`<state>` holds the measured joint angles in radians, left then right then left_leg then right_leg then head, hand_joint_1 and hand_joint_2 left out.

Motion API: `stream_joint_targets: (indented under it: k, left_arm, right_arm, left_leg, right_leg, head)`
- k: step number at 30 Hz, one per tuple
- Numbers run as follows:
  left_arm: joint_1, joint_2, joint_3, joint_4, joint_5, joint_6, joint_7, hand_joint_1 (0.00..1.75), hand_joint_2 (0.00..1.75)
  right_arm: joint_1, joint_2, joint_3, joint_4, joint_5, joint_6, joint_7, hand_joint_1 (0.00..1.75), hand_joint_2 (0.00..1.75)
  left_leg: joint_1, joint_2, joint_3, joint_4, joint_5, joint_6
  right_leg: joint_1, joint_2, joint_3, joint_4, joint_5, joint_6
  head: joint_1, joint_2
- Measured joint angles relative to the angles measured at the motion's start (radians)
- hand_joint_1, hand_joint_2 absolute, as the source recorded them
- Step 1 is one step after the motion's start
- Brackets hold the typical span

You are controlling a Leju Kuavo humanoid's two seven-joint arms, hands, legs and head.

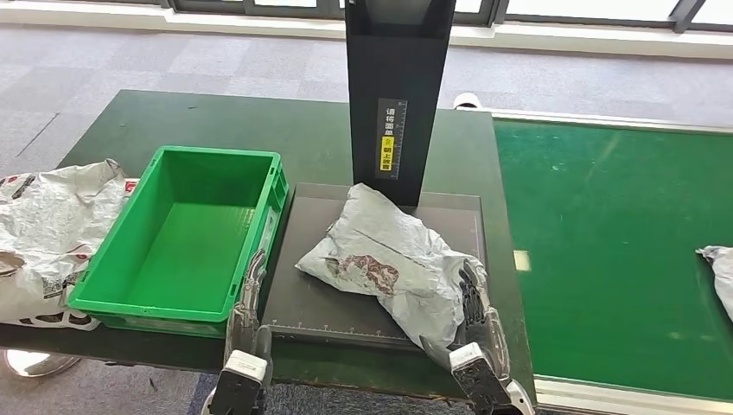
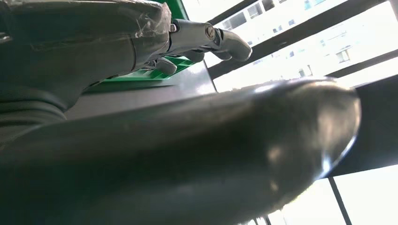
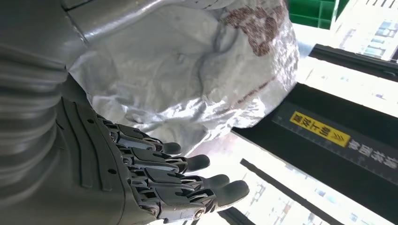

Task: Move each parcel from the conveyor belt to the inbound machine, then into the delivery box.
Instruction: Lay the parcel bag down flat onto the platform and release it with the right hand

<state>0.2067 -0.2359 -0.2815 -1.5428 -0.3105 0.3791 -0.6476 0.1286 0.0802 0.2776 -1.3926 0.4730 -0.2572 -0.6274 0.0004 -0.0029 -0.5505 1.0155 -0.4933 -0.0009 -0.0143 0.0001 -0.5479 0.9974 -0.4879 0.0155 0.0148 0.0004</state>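
Your right hand (image 1: 474, 304) sat at the near right corner of the grey parcel (image 1: 389, 259), its dark fingers (image 3: 197, 163) stretched out and apart beside the crumpled wrapping; from the right wrist view you could not tell whether they gripped the parcel or only lay against it. Your left hand (image 1: 249, 298) stood upright with its fingers straight, just beside the near right corner of the green crate (image 1: 121, 298) and holding nothing. The parcel lay on the dark platform of the inbound machine (image 1: 294, 303), in front of its black upright column (image 1: 396, 95) with the yellow label. The crate had nothing in it. To the crate's left, more grey parcels (image 1: 47, 233) were heaped on the dark green counter (image 1: 199, 117). On your right ran the green conveyor belt (image 1: 605, 251), with one parcel (image 1: 720, 277) at the far right edge and open belt between it and the machine.
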Motion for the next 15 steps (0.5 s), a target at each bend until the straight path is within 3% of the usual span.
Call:
stream_joint_targets:
  k: [8,15]
  left_arm:
    - [-0.064,0.005,-0.062,0.017,-0.068,0.036,0.02,0.0,0.0]
    - [-0.238,0.002,-0.153,0.179,-0.333,-0.015,0.164,0.0,0.0]
  right_arm:
    - [0.017,0.002,-0.01,-0.045,-0.017,-0.017,-0.025,0.0,1.75]
    - [0.009,-0.003,0.028,-0.071,-0.077,0.037,-0.07,0.0,1.75]
  left_leg:
    - [0.0,0.001,0.001,0.0,0.0,0.0]
    - [0.0,0.001,0.001,0.0,0.001,0.0]
  right_leg:
    - [0.0,0.001,0.0,0.0,0.0,0.0]
    - [0.0,0.001,0.001,0.0,0.002,0.001]
  head:
    - [0.0,0.0]
    - [0.0,0.0]
